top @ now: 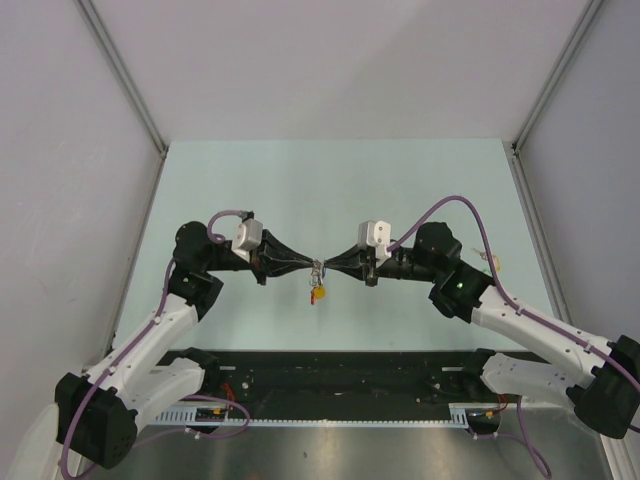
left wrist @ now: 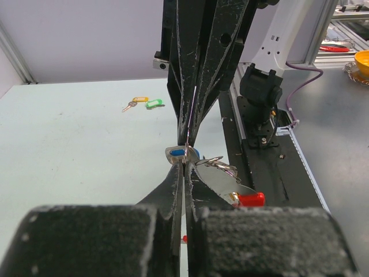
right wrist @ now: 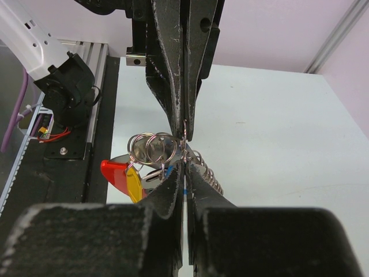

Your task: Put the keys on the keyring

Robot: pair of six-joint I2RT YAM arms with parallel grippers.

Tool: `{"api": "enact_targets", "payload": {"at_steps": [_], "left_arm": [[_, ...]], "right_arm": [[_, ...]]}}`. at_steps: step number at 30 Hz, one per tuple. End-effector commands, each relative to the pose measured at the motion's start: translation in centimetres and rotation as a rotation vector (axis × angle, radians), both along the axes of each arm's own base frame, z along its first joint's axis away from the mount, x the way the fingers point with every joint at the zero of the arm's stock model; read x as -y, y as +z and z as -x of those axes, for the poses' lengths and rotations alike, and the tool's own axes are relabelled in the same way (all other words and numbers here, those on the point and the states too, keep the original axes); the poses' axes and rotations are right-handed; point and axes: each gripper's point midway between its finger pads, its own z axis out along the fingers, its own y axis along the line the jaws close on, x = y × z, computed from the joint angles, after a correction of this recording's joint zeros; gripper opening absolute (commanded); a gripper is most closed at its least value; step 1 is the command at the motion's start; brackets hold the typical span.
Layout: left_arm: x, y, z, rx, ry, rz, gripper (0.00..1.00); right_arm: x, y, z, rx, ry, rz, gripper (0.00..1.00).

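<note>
Keyring (right wrist: pixel 153 149) hangs mid-air over worktop (top: pixel 400 190), keys (right wrist: pixel 132 180) dangling. L gripper (left wrist: pixel 184 166) & R gripper (right wrist: pixel 183 167) meet tip-to-tip, fingers of both pinching it.

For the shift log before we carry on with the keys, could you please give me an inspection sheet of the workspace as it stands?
Surface: pale green table.
Job's things: keyring held up between the arms, with a red tag and a yellow tag hanging from it; blue-headed key at the tips; yellow-tagged key and green-tagged key loose on the table.
Clutter: nothing seen.
Grippers: left gripper and right gripper meet tip to tip, jaws closed on the keyring.
Cables: purple cables along both arms, clear of the jaws.
Surroundings: grey walls; orange bowl on a neighbouring bench.
</note>
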Motion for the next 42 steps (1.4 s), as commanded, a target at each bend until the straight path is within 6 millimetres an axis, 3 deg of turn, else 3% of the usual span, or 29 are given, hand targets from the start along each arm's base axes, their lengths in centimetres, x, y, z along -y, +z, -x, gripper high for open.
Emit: {"api": "enact_targets", "payload": {"at_steps": [1, 31, 42], "left_arm": [[-0.1, 1.2, 0.9, 0.077, -0.039, 0.018, 0.00], [0.4, 0.8, 1.5, 0.070, -0.079, -0.012, 0.00], [0.5, 0.6, -0.4, 0.033, 0.059, -0.076, 0.00]], "right_arm": [[-0.4, 2.7, -0.3, 0.035, -0.009, -0.056, 0.00], [-1.4, 2.7, 0.6, 0.030, 0.031, -0.033, 0.00], [-1.0, 2.9, 0.3, 0.055, -0.003, -0.025, 0.00]]}}
